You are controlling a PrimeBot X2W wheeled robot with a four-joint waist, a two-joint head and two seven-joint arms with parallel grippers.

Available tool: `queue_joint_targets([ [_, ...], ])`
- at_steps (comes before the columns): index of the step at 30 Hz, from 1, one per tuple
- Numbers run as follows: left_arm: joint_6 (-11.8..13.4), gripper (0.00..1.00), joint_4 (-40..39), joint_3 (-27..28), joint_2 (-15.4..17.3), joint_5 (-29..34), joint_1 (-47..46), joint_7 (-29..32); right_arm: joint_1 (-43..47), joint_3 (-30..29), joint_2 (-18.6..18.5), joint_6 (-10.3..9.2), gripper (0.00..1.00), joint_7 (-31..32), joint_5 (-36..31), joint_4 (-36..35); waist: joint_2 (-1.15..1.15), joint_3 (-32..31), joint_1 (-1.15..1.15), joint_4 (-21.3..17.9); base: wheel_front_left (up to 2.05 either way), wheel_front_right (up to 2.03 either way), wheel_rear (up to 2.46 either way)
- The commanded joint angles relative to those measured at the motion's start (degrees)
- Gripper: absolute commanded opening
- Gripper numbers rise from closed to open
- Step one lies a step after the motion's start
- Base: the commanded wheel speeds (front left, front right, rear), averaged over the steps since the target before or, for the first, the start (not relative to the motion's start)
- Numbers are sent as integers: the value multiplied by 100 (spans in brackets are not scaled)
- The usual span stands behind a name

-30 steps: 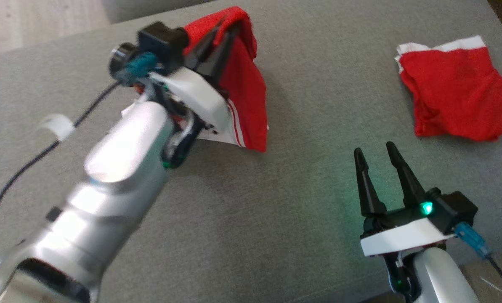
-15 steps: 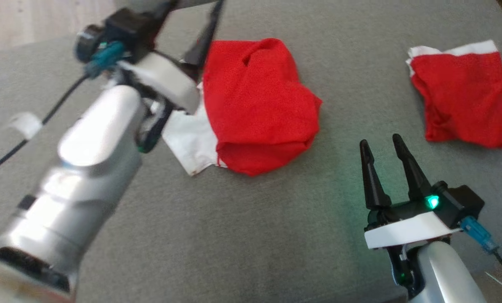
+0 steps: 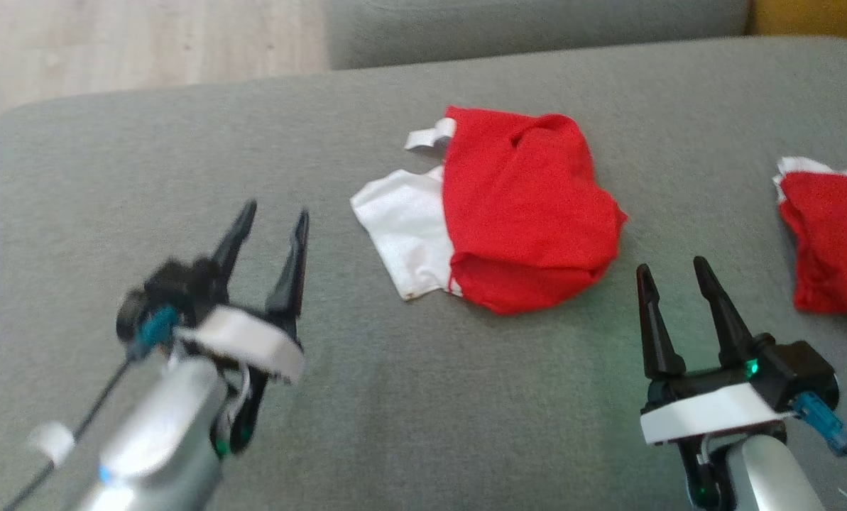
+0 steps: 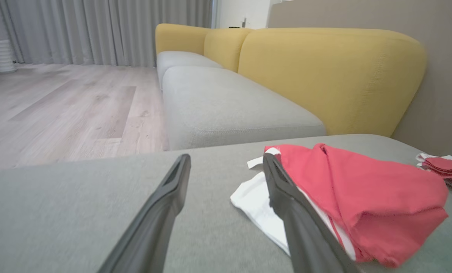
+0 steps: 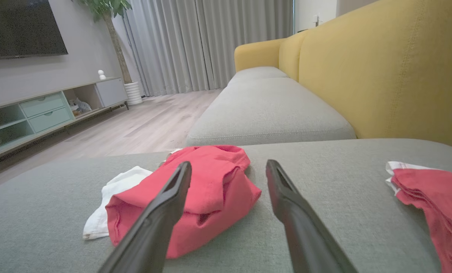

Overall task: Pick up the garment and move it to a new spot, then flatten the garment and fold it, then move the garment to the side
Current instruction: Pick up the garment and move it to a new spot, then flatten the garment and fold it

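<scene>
The garment is red with a white part, lying crumpled in a heap near the middle of the grey cushion. It also shows at the right in the left wrist view and left of centre in the right wrist view. My left gripper hovers open and empty at the lower left, a good way left of the heap. At the lower right my right gripper stands open and empty, just below and right of the heap.
A second red and white folded cloth lies at the cushion's right edge. Beyond the cushion are another grey seat, yellow backrests and wooden floor. A low TV cabinet stands far left.
My left gripper opened and let go of the garment, which dropped into a heap on the cushion. The left arm then pulled back toward the lower left. The camera has shifted too.
</scene>
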Motion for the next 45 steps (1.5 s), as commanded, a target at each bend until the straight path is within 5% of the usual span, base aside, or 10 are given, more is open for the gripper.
queue_joint_targets([
  [1,87,100,-266,285,152,-23,3,-58,-44,101,-28,-5,100,-63,-42,-162,0,-198,1,217,0,0,0],
  [8,514,100,-1178,920,-61,158,1258,-68,99,39,-28,-5,100,-63,-72,-153,0,-282,1,393,0,0,0],
  [16,411,100,-1434,1117,-240,498,1419,-69,-169,7,-28,-5,100,-52,-173,-5,0,-39,1,540,0,0,0],
  [30,151,100,-1154,1155,-554,783,1220,-70,-1349,-109,-28,-5,100,76,519,1660,0,263,1,811,0,0,0],
  [31,139,100,-1140,1170,-560,794,1222,-70,-1385,-81,-28,-5,62,61,539,1729,0,262,1,811,0,0,0],
  [32,131,100,-1126,1186,-563,804,1229,-70,-1416,-39,-28,-5,0,42,558,1776,0,257,1,805,0,0,0],
  [38,101,100,-1061,1293,-575,827,1324,-70,-1470,-90,-28,-5,0,-45,489,1690,0,116,1,601,0,0,0],
  [45,52,100,-1051,1356,-630,855,1430,-70,-1237,-1058,-37,-5,0,30,-110,996,0,-106,1,276,0,0,0],
])
